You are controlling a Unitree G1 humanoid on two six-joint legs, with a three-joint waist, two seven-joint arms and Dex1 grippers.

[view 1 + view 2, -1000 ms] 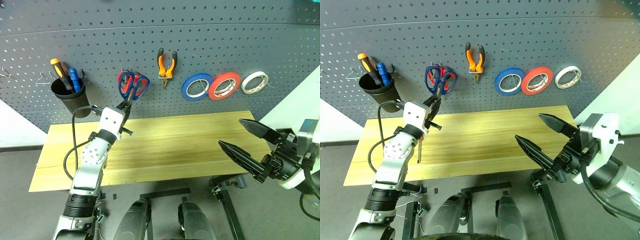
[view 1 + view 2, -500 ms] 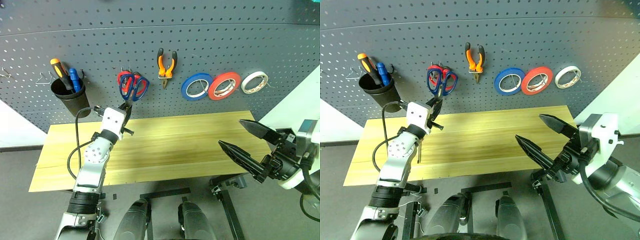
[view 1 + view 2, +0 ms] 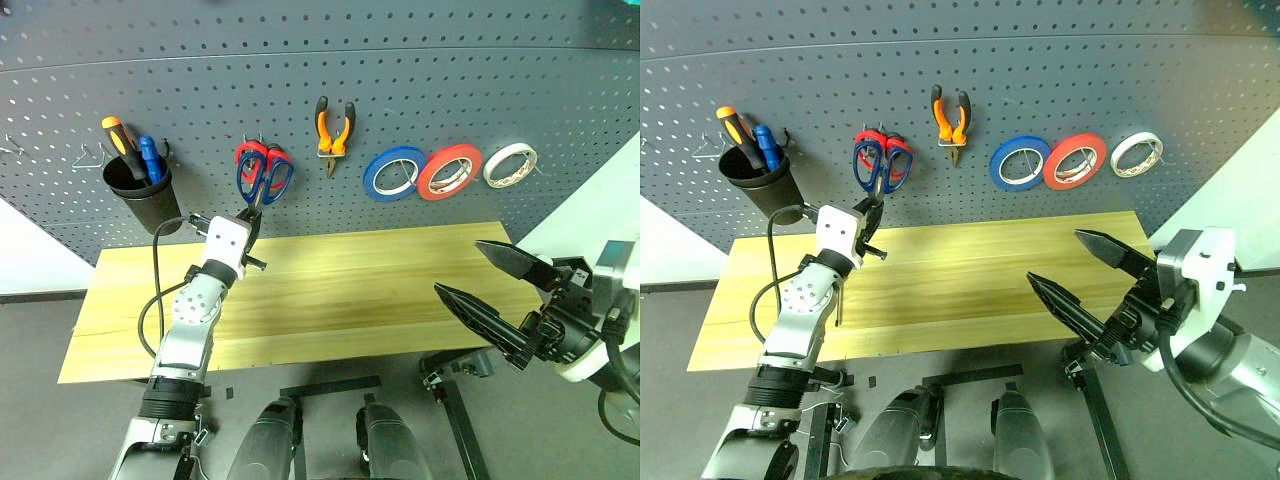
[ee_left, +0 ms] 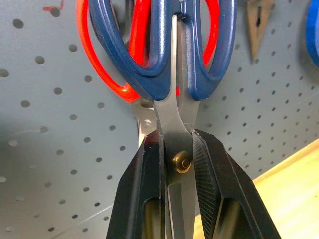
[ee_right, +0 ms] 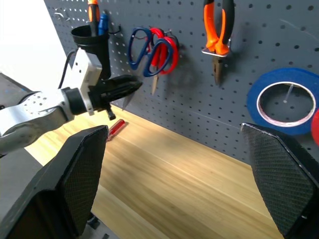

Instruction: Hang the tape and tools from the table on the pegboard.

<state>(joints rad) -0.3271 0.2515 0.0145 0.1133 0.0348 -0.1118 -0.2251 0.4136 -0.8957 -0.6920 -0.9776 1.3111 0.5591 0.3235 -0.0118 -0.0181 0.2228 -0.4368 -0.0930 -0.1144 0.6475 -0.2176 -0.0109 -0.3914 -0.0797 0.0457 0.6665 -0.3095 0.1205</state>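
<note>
My left gripper (image 4: 177, 137) is shut on the dark-blue-handled scissors (image 3: 265, 178), its fingers clamped at the pivot of the steel blades. The handles point up against the pegboard (image 3: 450, 80), overlapping the red-handled scissors (image 4: 134, 45) hanging there. The orange-and-black pliers (image 3: 334, 128) and the red tape (image 3: 449, 170) hang on the board. A red-handled screwdriver (image 5: 115, 127) lies on the table (image 3: 380, 290) below my left arm. At the table's right front, away from the board, my right gripper (image 3: 458, 268) is held open with nothing in it.
A black cup (image 3: 137, 188) holding an orange and a blue screwdriver hangs at the board's left, with bare wire hooks (image 3: 90, 155) beside it. A blue tape roll (image 3: 393, 172) and a white one (image 3: 509, 164) flank the red tape.
My left gripper has carried the scissors slightly closer to the pegboard, and their handles now sit more upright over the red-handled pair. The right arm has not moved.
</note>
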